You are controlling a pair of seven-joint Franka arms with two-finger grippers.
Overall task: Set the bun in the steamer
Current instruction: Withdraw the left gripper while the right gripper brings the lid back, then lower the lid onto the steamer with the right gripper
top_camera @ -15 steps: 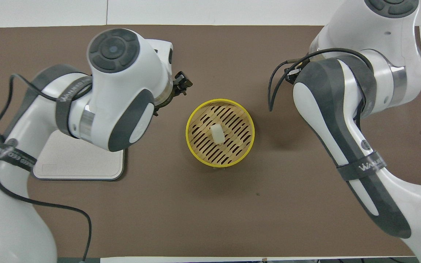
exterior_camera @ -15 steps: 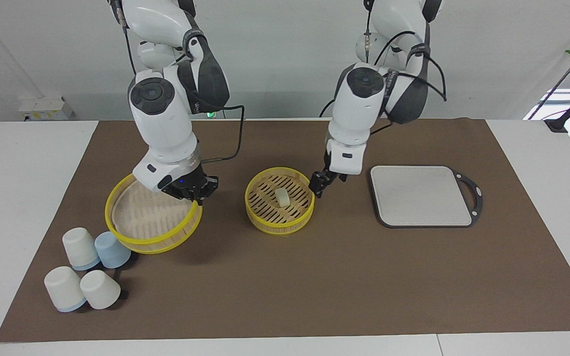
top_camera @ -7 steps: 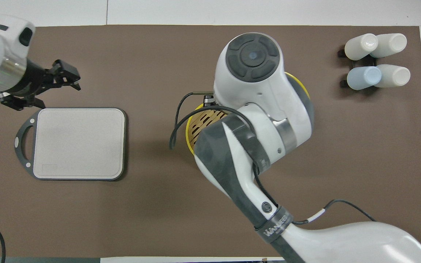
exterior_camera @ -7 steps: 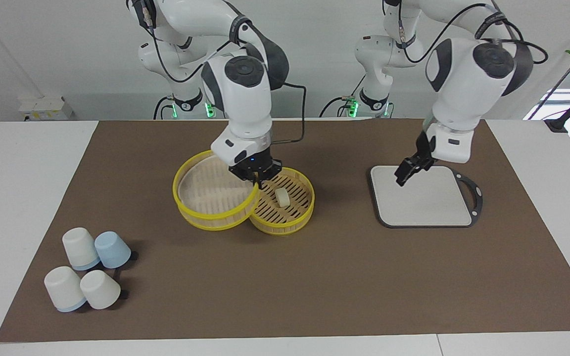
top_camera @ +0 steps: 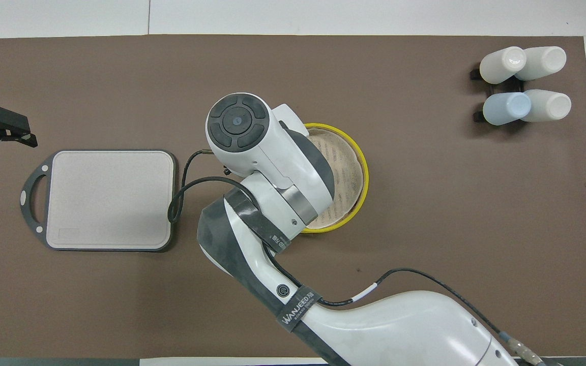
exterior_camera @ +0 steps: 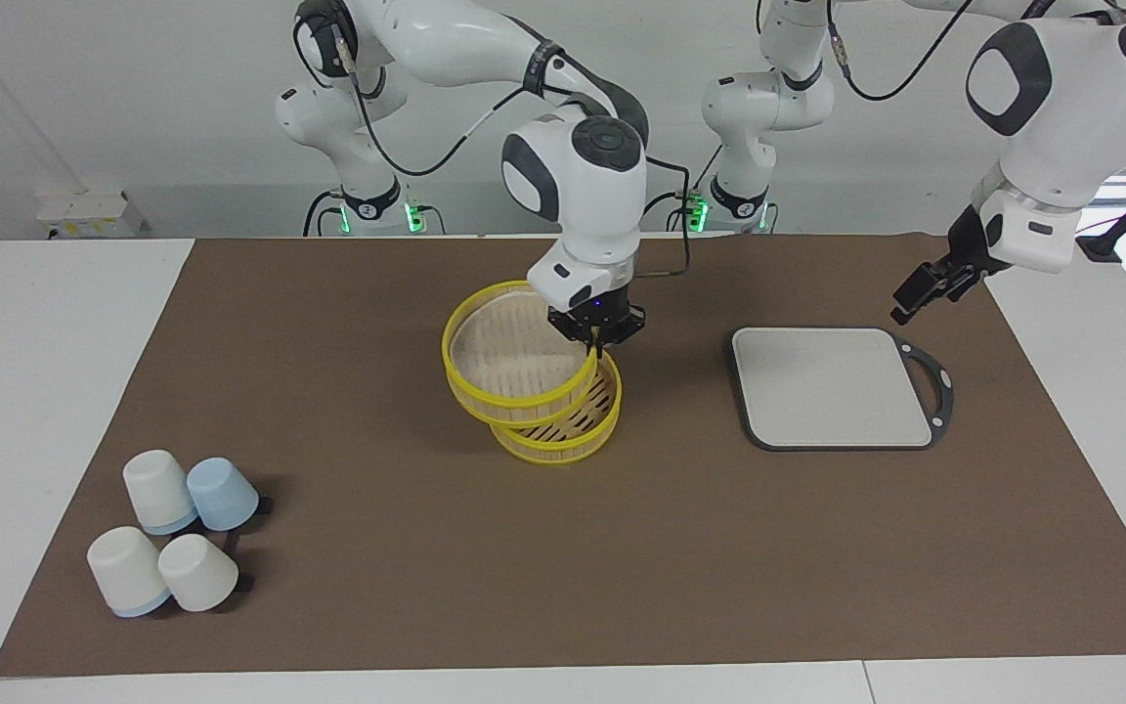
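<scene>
Facing view: the right gripper [exterior_camera: 599,337] has its jaws clamped on the rim of the steamer's lid, holding it tilted over the basket, which sits mid-surface. The bun is hidden beneath it. The left gripper [exterior_camera: 918,291] hangs at one o'clock off the cutting board [exterior_camera: 832,386]; its jaws are wide open.

Overhead view: the right arm covers much of the lid. Four cups [top_camera: 524,84] lie at two o'clock from it.

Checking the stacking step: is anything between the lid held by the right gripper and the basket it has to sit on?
Nothing visible. The right gripper holds the lid by its rim, tilted and partly over the basket. The bun is hidden.
</scene>
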